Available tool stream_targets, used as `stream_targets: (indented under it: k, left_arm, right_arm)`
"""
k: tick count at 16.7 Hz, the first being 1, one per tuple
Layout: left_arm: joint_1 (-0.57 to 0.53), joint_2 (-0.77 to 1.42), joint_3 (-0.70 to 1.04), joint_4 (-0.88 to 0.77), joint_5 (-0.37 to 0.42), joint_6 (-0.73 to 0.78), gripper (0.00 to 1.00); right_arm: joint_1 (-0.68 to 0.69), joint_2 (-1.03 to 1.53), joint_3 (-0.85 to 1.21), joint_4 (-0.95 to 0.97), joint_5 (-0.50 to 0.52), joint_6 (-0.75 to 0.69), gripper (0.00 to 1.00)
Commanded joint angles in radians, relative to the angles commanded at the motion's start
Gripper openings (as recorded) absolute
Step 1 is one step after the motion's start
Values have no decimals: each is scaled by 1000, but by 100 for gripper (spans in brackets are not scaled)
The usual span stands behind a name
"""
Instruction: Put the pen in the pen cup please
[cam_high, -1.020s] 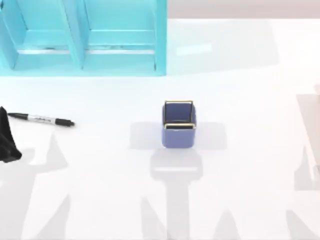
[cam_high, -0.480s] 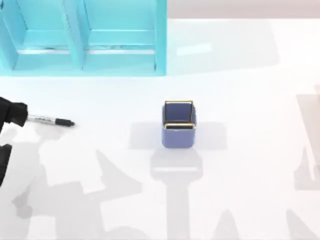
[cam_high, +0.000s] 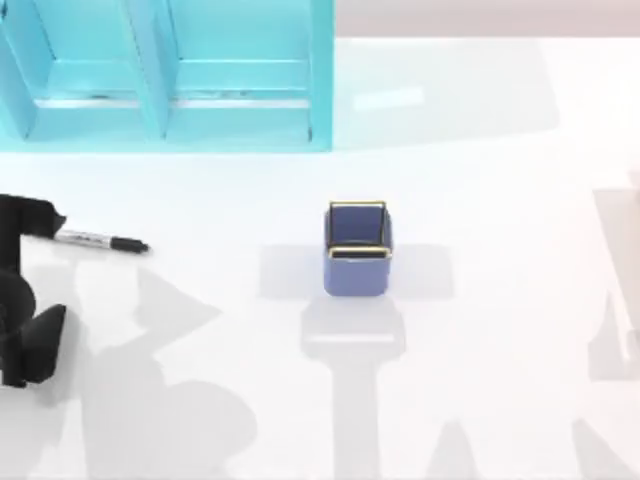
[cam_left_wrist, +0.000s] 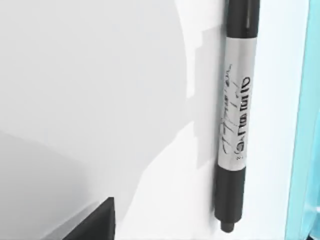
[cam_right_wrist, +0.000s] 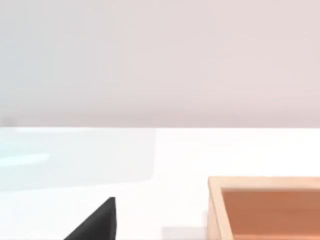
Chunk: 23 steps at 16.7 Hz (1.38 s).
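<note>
Your table (cam_high: 480, 150) is a plain white surface, glossy enough to carry soft grey shadows of both arms across its near half and a pale reflection toward the far side. Beyond its far edge you can see a flat pinkish-grey wall (cam_right_wrist: 160, 60) with nothing on it.

At the table's far left stands the large turquoise shelf unit (cam_high: 165, 75), open toward you, with upright dividers and a low shelf inside; its edge also runs along the side of the left wrist view.

The pen (cam_high: 100, 241) lies flat on the table at the left side, in front of the shelf unit, its black end pointing toward the middle of the table. In the left wrist view you can read it closely: grey-white barrel with dark scrawled print (cam_left_wrist: 236, 120) and black at both ends.

Your left gripper (cam_high: 28, 222) sits over the pen's outer end at the table's left edge. I cannot tell whether its fingers are apart or together.

The pen cup (cam_high: 357, 250) stands upright near the middle of the table, well apart from the pen, blue-violet with a thin gold rim.

The right wrist view shows the corner of an orange-tan tray (cam_right_wrist: 265, 207) on the table.
</note>
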Motion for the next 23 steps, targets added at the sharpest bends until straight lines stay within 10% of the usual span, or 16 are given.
stream_targets:
  k: [23]
  left_arm:
    - [-70,506,296,217,-48,-46,92]
  right_arm:
    - [0,0,0,0,0,0,100]
